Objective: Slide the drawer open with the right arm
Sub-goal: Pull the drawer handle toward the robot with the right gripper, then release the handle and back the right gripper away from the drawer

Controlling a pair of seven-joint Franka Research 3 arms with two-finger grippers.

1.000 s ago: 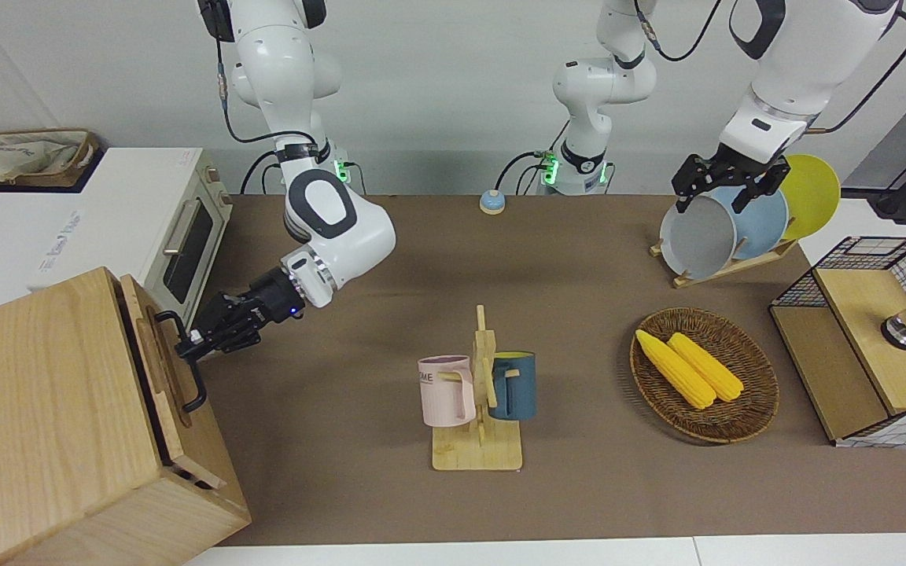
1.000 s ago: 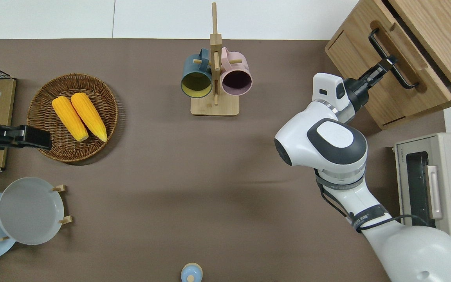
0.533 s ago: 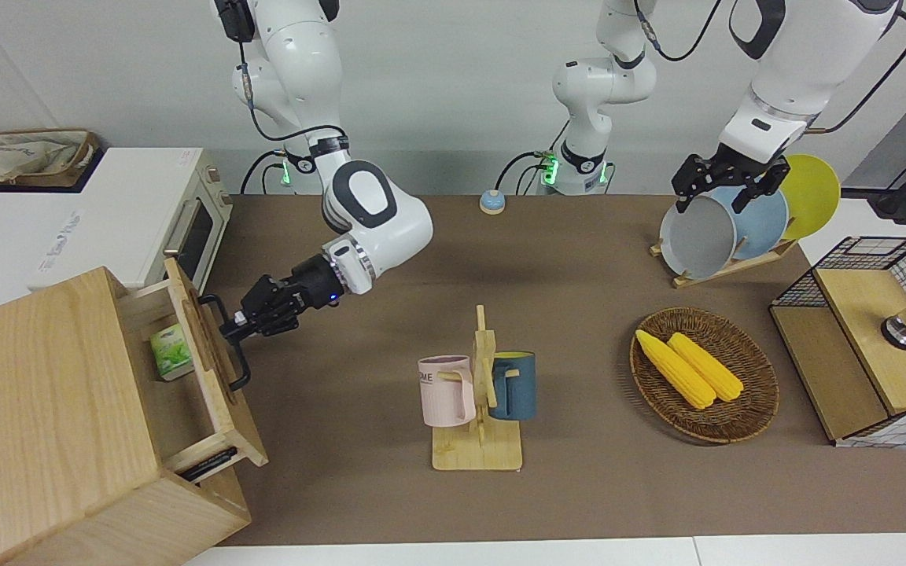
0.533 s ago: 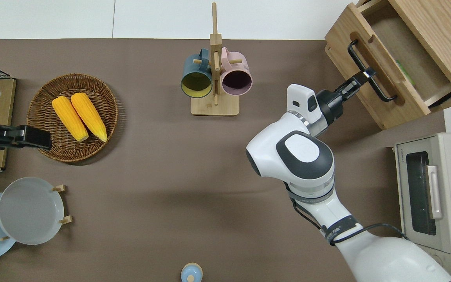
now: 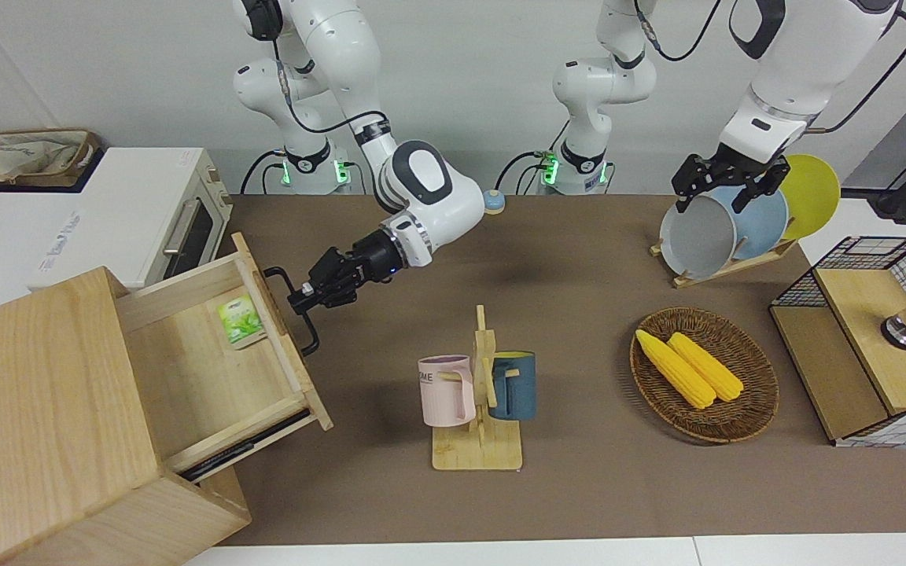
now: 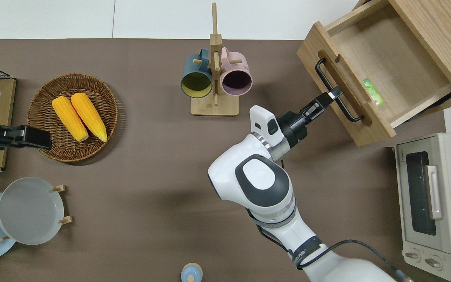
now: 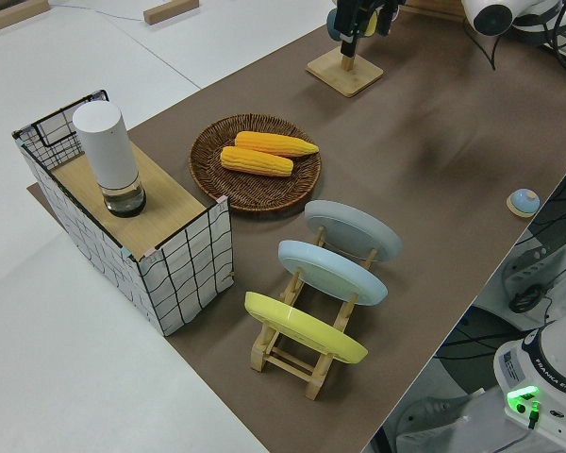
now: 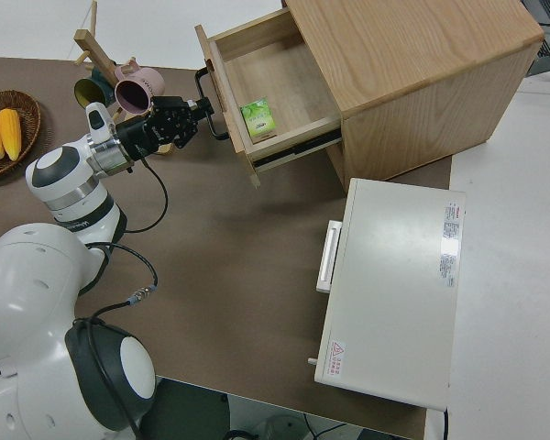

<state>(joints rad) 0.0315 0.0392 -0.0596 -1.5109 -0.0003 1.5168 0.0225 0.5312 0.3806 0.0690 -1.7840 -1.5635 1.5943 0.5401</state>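
Note:
The light-wood drawer (image 5: 185, 377) stands pulled far out of the pale wooden cabinet (image 5: 36, 401) at the right arm's end of the table. It also shows in the overhead view (image 6: 390, 62) and the right side view (image 8: 275, 73). My right gripper (image 5: 301, 297) is shut on the drawer's black bar handle (image 5: 305, 328), near the handle's middle; the overhead view shows the gripper (image 6: 332, 94) and the handle (image 6: 327, 80). A small green packet (image 5: 238, 321) lies inside the drawer against its front panel. My left arm is parked, its gripper (image 5: 724, 189) open.
A white toaster oven (image 5: 146, 212) stands beside the cabinet, nearer to the robots. A mug rack (image 5: 478, 393) with two mugs stands mid-table. A wicker basket (image 5: 752, 393) of corn, a plate rack (image 5: 728, 224) and a wire-mesh rack (image 5: 870, 338) are toward the left arm's end.
My right gripper has pulled the handle toward the table's middle. The drawer went from nearly closed to wide open, and the green packet inside came into view. The left arm has not moved.

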